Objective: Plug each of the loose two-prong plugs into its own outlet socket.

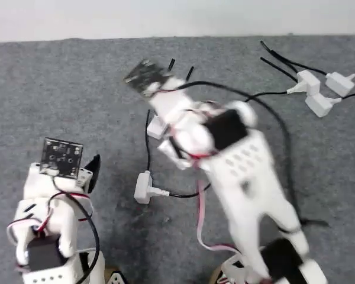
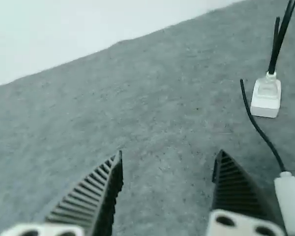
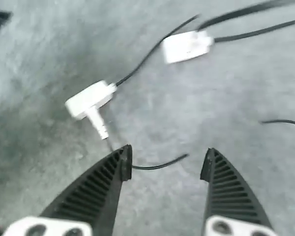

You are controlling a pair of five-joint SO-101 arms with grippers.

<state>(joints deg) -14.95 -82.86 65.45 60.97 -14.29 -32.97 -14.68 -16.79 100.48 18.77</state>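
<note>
A white plug (image 1: 144, 186) on a black cable lies mid-table on the grey carpet. In the right wrist view this plug (image 3: 91, 101) lies just ahead of my open right gripper (image 3: 166, 162), cable end pointing toward the fingers. Nothing is between them. A white socket block (image 3: 187, 46) with black cables lies farther off. My left gripper (image 2: 168, 172) is open and empty over bare carpet, at the lower left of the high view (image 1: 93, 171). Off to its side are a white socket block (image 2: 266, 96) and the end of a plug (image 2: 291, 196).
Three more white plug and socket pieces (image 1: 319, 92) with black cables lie at the far right of the table. The right arm (image 1: 236, 165) stretches from the front edge to mid-table, over looping cables. The carpet (image 1: 59, 89) is bare at the far left.
</note>
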